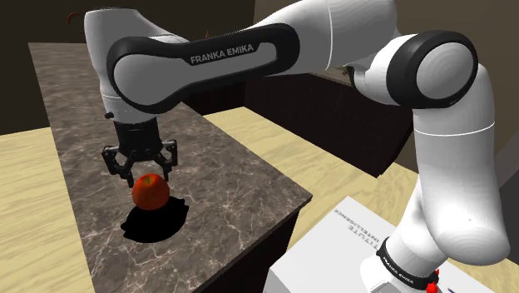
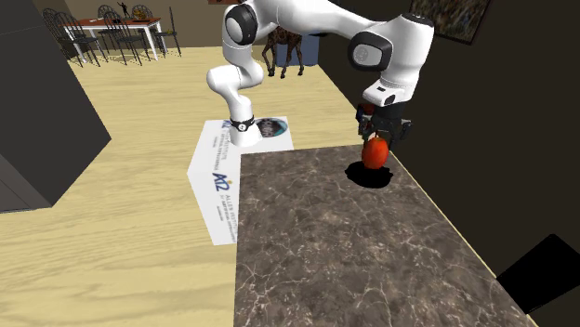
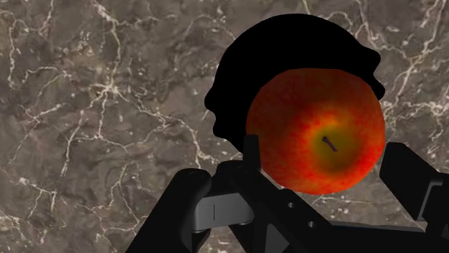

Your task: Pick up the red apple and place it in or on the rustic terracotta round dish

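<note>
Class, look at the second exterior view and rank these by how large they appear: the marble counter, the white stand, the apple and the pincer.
Largest: the marble counter.
Next: the white stand.
Then: the pincer.
Last: the apple.

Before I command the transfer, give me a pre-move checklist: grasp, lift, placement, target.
1. Grasp: black claw is closed on the red-and-yellow round apple, one finger on each side: ok.
2. Lift-off: the apple hangs above its black shadow on the dark veined marble countertop, with a gap between them: ok.
3. Seating: in the wrist view the apple sits between the fingers, stem towards the camera: ok.
4. Drop margin: the apple is over the countertop, in from its edges: ok.
5. Position of the round dish, and the path to it: cannot tell.
</note>
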Robot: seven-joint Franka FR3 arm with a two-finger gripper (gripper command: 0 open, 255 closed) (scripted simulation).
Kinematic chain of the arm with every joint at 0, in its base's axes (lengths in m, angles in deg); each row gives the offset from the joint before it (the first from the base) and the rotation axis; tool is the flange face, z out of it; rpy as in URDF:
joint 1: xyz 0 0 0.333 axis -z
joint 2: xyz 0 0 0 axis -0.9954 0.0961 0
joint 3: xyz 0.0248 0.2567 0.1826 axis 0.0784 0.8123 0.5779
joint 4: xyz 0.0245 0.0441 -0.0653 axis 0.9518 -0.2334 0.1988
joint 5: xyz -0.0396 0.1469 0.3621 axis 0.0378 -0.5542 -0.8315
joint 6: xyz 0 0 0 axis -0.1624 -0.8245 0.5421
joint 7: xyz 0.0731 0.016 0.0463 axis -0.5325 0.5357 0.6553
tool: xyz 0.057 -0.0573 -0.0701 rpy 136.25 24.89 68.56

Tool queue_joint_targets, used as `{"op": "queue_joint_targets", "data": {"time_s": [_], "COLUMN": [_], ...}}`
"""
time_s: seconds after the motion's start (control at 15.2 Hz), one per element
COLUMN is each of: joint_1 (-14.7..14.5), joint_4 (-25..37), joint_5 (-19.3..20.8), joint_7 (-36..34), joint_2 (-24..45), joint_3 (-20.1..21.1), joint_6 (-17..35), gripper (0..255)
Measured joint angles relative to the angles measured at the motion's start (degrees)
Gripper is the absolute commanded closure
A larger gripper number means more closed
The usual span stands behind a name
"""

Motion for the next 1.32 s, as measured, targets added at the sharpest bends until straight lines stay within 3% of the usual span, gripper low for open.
{"op": "queue_joint_targets", "data": {"time_s": [0.33,0.79,0.86,1.32], "joint_1": [0.21,0.2,0.21,0.11], "joint_4": [-3.02,-3.33,-3.33,-2.52], "joint_5": [0.37,0.52,0.52,0.45], "joint_7": [-0.16,-0.17,-0.17,-0.17], "joint_2": [0.65,1.0,1.0,0.91], "joint_3": [-0.24,-0.34,-0.34,-0.28], "joint_6": [3.6,4.25,4.26,3.39], "gripper": [255,255,0,0]}}
